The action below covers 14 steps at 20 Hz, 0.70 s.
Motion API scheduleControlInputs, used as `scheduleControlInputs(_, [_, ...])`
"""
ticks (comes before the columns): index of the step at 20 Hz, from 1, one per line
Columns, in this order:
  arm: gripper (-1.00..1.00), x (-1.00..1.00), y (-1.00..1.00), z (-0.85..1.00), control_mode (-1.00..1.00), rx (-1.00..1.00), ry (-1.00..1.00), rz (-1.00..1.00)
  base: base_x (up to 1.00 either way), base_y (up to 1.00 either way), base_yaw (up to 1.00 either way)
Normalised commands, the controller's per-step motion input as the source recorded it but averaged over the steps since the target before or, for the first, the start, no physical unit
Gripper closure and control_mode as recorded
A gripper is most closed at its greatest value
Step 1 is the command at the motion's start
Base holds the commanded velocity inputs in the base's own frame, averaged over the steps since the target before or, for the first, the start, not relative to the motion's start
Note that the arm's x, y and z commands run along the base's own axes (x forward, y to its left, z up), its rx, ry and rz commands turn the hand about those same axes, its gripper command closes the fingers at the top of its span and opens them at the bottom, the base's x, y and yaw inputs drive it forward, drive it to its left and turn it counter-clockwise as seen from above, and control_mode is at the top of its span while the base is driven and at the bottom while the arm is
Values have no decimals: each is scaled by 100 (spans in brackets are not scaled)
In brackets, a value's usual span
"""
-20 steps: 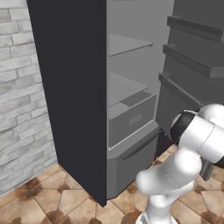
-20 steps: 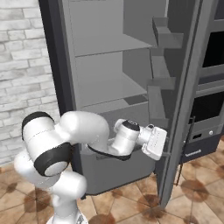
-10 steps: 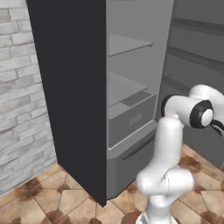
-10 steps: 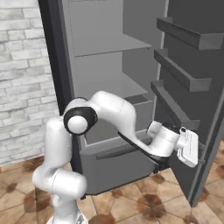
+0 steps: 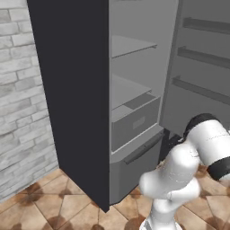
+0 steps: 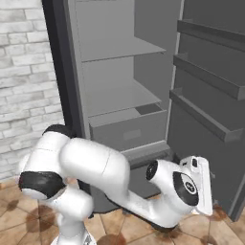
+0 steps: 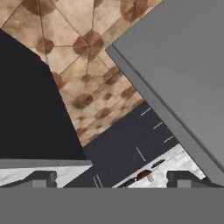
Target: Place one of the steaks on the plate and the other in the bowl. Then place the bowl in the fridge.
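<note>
The fridge [image 5: 72, 90] is seen standing open against a pale brick wall [image 5: 22, 112], its dark charcoal side panel occupying the 9 o'clock half of the left base view. The pale grey interior is exposed: two shelves [image 6: 119, 48] are stacked above a drawer [image 6: 129, 134], and nothing is seen resting on them. The door [image 6: 210, 95] is swung out toward 3 o'clock in the right base view, with three racks [image 6: 201, 76] visible on its inner face.

The gripper [image 7: 111, 177] is viewed from the hand camera with its two dark fingertips [image 7: 41, 178] set far apart, at 8 and 4 o'clock of that view; the jaws are spread wide and nothing is held between them. Brown patterned floor tiles [image 7: 78, 52] are seen beyond, with a grey panel [image 7: 183, 65] at 2 o'clock.

In the right base view the hand is located low, at 4 o'clock, just beside the bottom of the door.
</note>
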Motion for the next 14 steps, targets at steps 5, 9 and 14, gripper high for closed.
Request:
scheduleControlInputs(5, [-100, 6, 100, 97, -100, -21, -16, -1, 0, 0, 0])
scheduleControlInputs(9, [-100, 66, 91, 100, -100, -22, 4, 5, 0, 0, 0])
scheduleControlInputs(14, [-100, 91, 67, 16, -100, 11, 38, 6, 0, 0, 0])
